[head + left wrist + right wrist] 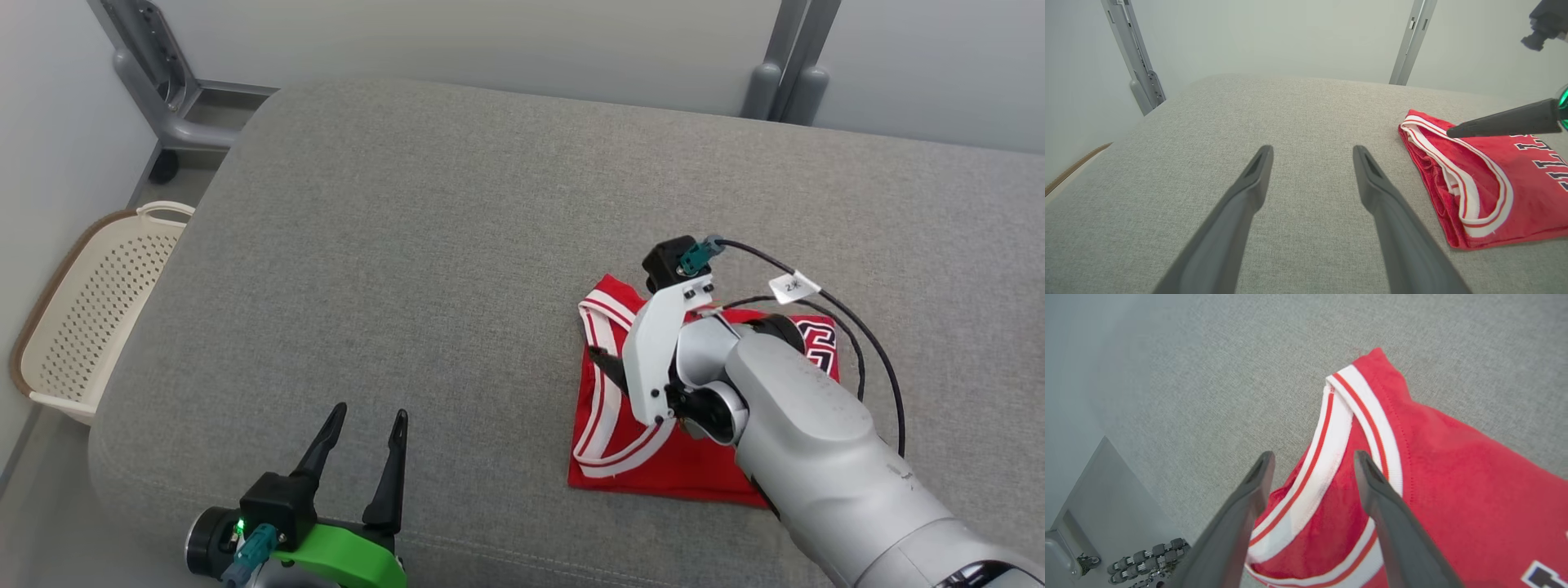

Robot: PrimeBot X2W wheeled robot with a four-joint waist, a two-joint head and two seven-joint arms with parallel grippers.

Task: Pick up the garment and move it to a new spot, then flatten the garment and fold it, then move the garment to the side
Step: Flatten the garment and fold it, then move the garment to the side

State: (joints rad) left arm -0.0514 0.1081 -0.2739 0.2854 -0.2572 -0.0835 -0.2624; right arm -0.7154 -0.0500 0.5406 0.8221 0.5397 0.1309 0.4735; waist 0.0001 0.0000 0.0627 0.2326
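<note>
Right gripper (1312, 457) above the folded red garment (653, 474) at its striped edge. Its fingers are parted and empty, which is plain from its wrist view but arm-hidden from the head. Left gripper (369, 412) released, well apart from the garment.

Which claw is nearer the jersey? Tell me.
Right. The right claw hangs open directly over the jersey's striped edge. The left claw sits open well off to the jersey's left, above bare cushion.

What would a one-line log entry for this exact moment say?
garment: folded, lying on grey cushion | right gripper: open, over garment's striped edge | left gripper: open, apart from garment
</note>
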